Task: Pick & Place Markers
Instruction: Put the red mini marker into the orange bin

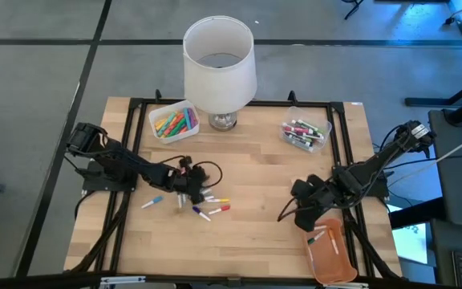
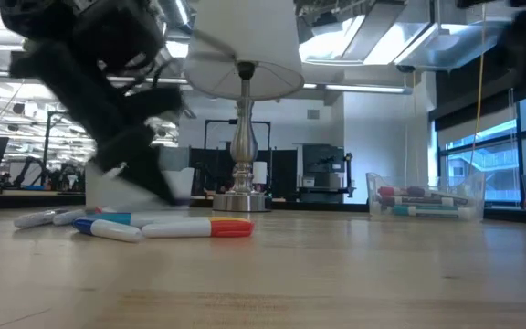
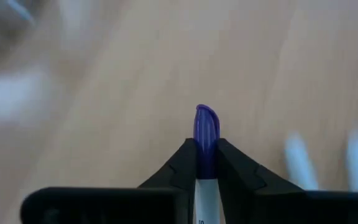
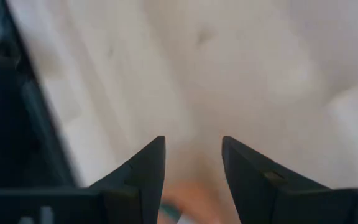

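Note:
My left gripper (image 1: 185, 191) (image 3: 206, 146) is over the loose markers (image 1: 208, 209) that lie flat on the wooden table. It is shut on a white marker with a purple cap. In the low view its blurred dark body (image 2: 131, 137) hangs just above the lying markers (image 2: 167, 227). My right gripper (image 1: 305, 213) (image 4: 193, 146) is open and holds nothing. It hovers at the far end of an orange tray (image 1: 332, 253), which holds a few markers. My left gripper pinches the marker between its two fingers (image 3: 182, 163), on the purple cap (image 3: 206, 121) itself. The marker lies along the fingers: the cap's end juts out past the fingertips and the white barrel (image 3: 205, 196) runs back between them. Whether it is clear of the table cannot be told.
A white-shaded lamp (image 1: 219, 68) stands at the far middle. To its left is a clear bin of bright markers (image 1: 173, 120), and to its right a clear bin of darker markers (image 1: 305, 132). A black frame (image 1: 135, 104) borders the table. Bare wood lies between the arms.

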